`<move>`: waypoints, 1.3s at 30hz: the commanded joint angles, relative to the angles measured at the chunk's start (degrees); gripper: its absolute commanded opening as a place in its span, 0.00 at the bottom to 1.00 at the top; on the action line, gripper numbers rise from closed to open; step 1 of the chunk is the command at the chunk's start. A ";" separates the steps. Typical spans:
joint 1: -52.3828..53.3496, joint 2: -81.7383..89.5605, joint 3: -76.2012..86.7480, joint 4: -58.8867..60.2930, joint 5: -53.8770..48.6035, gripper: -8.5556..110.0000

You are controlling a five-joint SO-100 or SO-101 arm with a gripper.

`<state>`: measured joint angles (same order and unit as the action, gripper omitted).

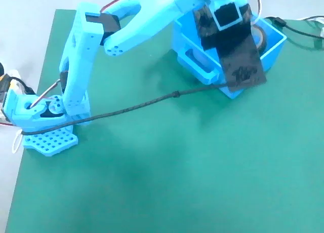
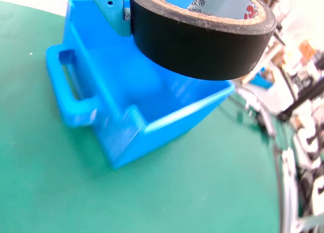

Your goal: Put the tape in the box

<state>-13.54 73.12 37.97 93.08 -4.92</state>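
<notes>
Black tape (image 2: 202,45) fills the top of the wrist view, a ring-shaped roll with a whitish printed core, hanging above the open mouth of the box (image 2: 147,91). A light-blue finger (image 2: 112,10) of the end effector presses against the roll's left side, so the end effector (image 1: 255,38) is clenched on the tape; the opposite finger is out of the picture. The box is bright blue plastic, its interior visible beneath the roll, with a loop handle (image 2: 68,88) on its left side in that view.

From the fixed view, the box (image 1: 276,45) sits at the far right of the green surface (image 1: 177,177), and the arm (image 1: 136,20) reaches from its base (image 1: 43,126) at the left across to it. A dark block-shaped camera part (image 1: 235,45) on the wrist covers much of the box, and only a sliver of the roll (image 1: 261,38) shows over the bin's right half. A dark cable (image 1: 152,102) trails across the surface from the base toward the box.
</notes>
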 commanded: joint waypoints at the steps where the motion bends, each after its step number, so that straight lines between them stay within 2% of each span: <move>1: -3.60 4.39 -5.45 -2.55 0.79 0.07; 13: -9.32 0.00 -5.45 -11.43 5.10 0.07; 39: -13.89 -12.66 -5.45 -13.01 6.42 0.07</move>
<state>-26.81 59.33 37.88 81.21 0.70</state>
